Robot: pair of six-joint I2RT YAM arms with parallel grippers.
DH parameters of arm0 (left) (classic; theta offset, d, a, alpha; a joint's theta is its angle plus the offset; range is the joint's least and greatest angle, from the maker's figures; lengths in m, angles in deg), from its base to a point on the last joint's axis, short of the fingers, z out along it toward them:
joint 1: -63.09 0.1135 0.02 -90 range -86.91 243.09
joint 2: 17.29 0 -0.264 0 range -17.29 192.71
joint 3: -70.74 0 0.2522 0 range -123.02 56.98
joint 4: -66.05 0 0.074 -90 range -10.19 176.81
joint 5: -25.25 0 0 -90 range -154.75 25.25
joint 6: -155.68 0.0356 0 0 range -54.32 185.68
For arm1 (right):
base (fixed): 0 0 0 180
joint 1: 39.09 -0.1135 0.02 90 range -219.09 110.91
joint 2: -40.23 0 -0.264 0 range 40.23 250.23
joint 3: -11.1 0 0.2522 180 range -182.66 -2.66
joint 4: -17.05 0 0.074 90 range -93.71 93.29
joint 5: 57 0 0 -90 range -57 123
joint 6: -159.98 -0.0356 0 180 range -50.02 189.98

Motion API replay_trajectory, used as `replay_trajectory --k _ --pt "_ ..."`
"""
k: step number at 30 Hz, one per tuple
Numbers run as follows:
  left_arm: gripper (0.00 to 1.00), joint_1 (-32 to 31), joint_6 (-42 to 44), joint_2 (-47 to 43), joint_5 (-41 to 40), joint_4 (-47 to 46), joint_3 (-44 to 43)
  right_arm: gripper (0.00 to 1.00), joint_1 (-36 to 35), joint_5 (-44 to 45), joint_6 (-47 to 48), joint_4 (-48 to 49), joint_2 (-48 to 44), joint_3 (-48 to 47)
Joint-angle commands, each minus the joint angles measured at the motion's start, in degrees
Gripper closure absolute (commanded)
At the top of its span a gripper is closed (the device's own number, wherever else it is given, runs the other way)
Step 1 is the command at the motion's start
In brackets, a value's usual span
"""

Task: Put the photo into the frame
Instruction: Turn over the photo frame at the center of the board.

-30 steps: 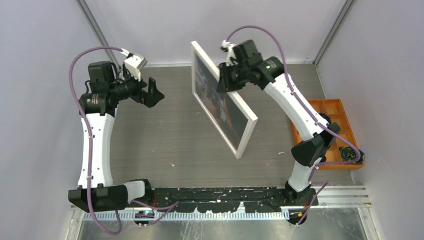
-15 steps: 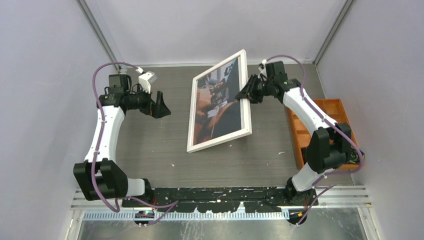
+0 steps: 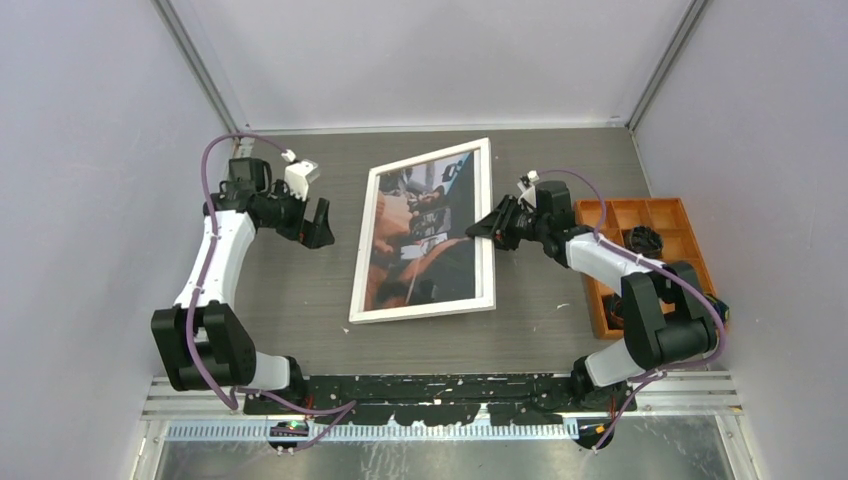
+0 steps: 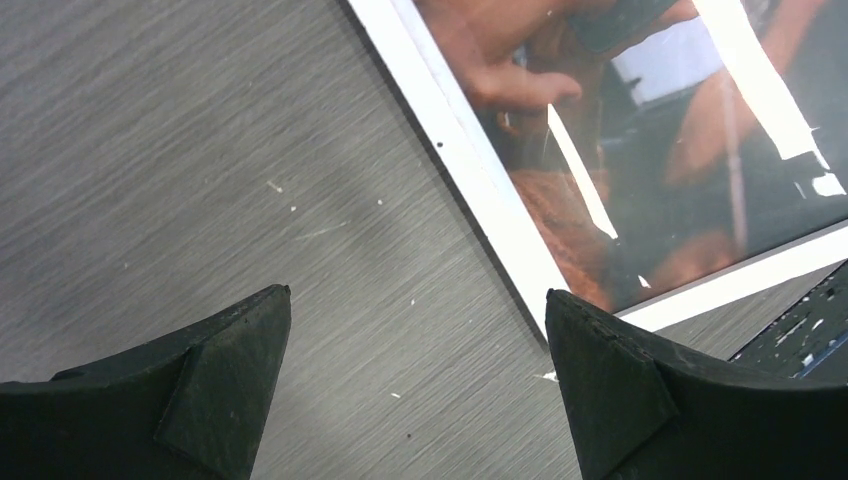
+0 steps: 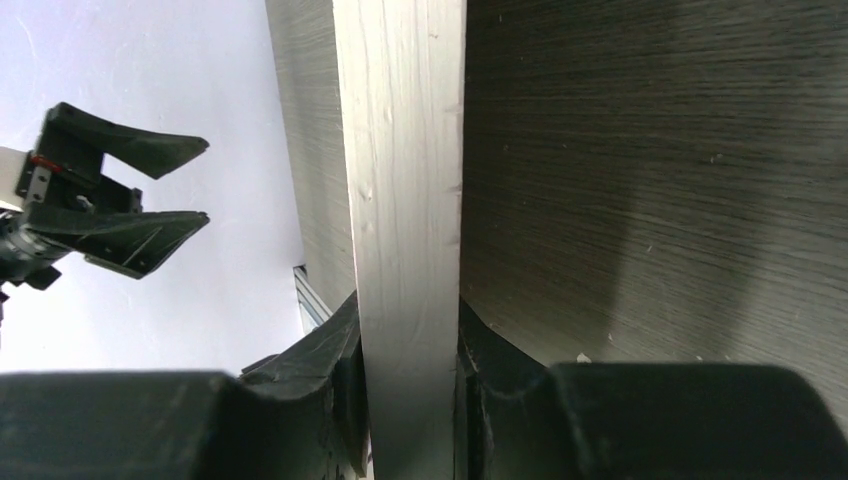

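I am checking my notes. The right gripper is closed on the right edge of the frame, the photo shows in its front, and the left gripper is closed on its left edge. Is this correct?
Not the last part. The left gripper is open and holds nothing, apart from the left edge of the frame, as the top view shows. The rest stands.

White frame (image 3: 421, 308) front, its edge pale wood between black right gripper (image 3: 484, 230) fingers; photo (image 3: 425, 240) dark, orange-brown, white patches; table (image 3: 300, 290) grey, streaked; tray (image 3: 690, 215) behind that gripper orange.
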Motion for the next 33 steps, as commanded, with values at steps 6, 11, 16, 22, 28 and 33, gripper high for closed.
replay_trajectory --k 6,11,16,22,28,33 --pt "0.00 0.2 -1.2 -1.2 -5.1 -2.3 1.4 0.71 -0.3 -4.0 0.3 13.3 5.0 7.3" --pt "0.00 0.1 -4.2 0.1 -10.3 -5.4 1.6 0.64 -0.3 -3.8 3.3 10.5 5.7 7.2" --pt "0.00 0.2 -5.4 2.5 -11.5 -5.7 1.6 0.62 -0.4 -1.6 7.3 6.1 8.2 5.2" --pt "0.00 0.2 -5.0 1.7 -8.9 -5.6 3.0 0.00 -0.5 1.3 9.1 2.9 11.0 4.2" --pt "0.00 0.2 -4.1 1.0 -10.5 -5.1 2.4 0.00 -0.4 11.3 14.4 -12.4 5.5 -1.3" --pt "0.00 0.1 -17.0 -0.6 -18.7 -16.0 4.7 0.00 -0.3 29.8 17.6 -18.5 -6.7 -2.9"
